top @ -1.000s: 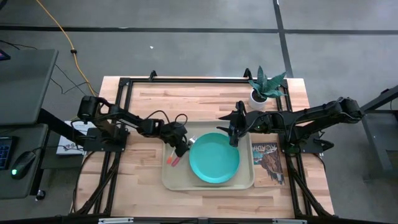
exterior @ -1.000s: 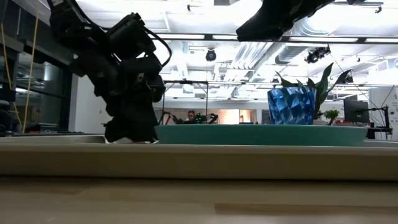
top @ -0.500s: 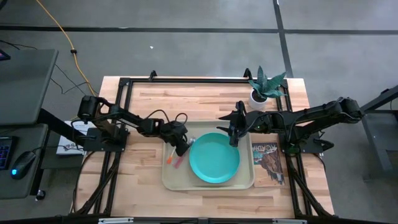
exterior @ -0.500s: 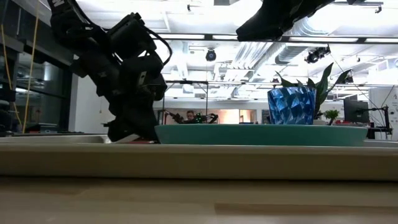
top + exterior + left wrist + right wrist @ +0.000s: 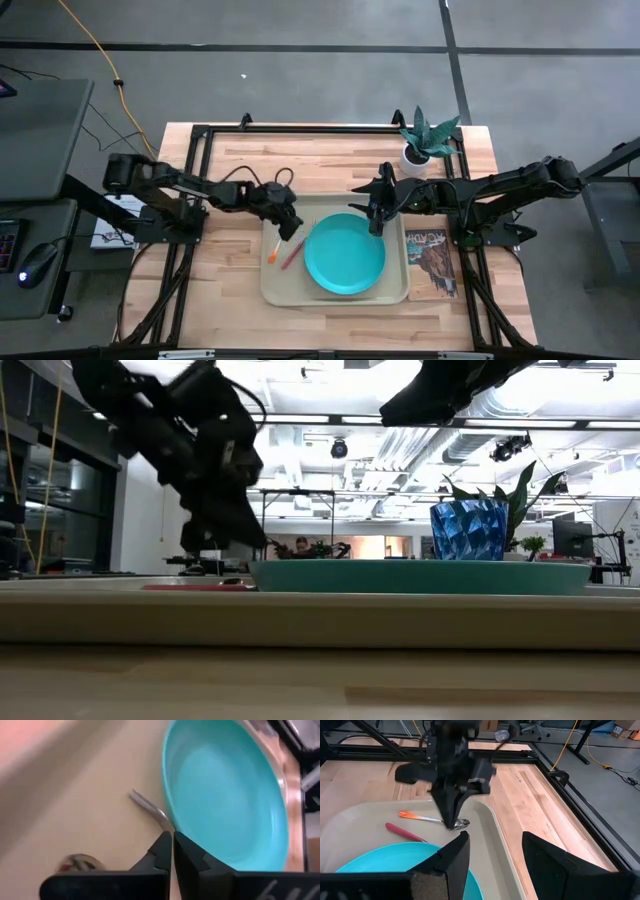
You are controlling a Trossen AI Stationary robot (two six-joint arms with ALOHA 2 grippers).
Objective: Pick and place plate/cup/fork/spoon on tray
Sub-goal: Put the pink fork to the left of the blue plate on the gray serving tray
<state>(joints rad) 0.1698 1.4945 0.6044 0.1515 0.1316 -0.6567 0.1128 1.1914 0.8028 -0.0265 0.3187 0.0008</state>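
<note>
So the tray (image 5: 268,292) sits near the front of the table with the plate (image 5: 344,254) lying in its right part. Left of the plate, on the bare tray floor, are the fork (image 5: 292,254) and the spoon (image 5: 272,251), lying flat close together; in the right wrist view the spoon (image 5: 432,818) is the one nearer the tray's rim and the fork (image 5: 404,832) lies beside the plate's edge.

The left gripper (image 5: 287,226) hangs just above the tray's back left area, over the spoon's bowl, with its 2 fingers (image 5: 165,851) pressed together and nothing between them.

The right gripper (image 5: 377,219) is at the tray's back edge, fingers (image 5: 452,860) spread apart and empty. The cup (image 5: 468,529) shows in the low view behind the plate's rim, under the right arm.
</note>
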